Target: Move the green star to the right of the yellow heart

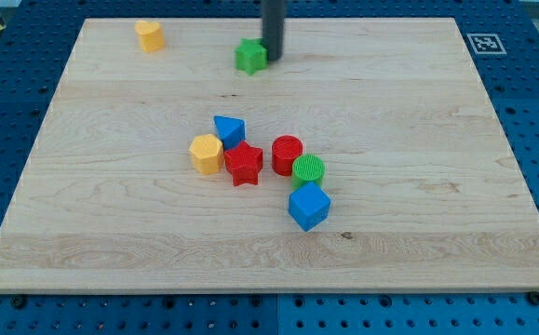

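Green star-shaped plastic block [249,56] sits far, our dark rod tip [272,59] touching its right side, positioned to push it left toward the yellow heart-shaped block [150,35]; no gripper to report

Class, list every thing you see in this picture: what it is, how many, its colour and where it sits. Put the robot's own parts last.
board: one, pale wood, fills the view
green star: one, green, top centre
yellow heart: one, yellow, top left
yellow block: one, yellow, left of the centre cluster
blue triangle: one, blue, cluster top
red star: one, red, cluster middle
red cylinder: one, red, right of the red star
green cylinder: one, green, cluster right
blue cube: one, blue, cluster bottom
marker tag: one, black-and-white, top right corner
my tip: one, dark, at the green star's right side
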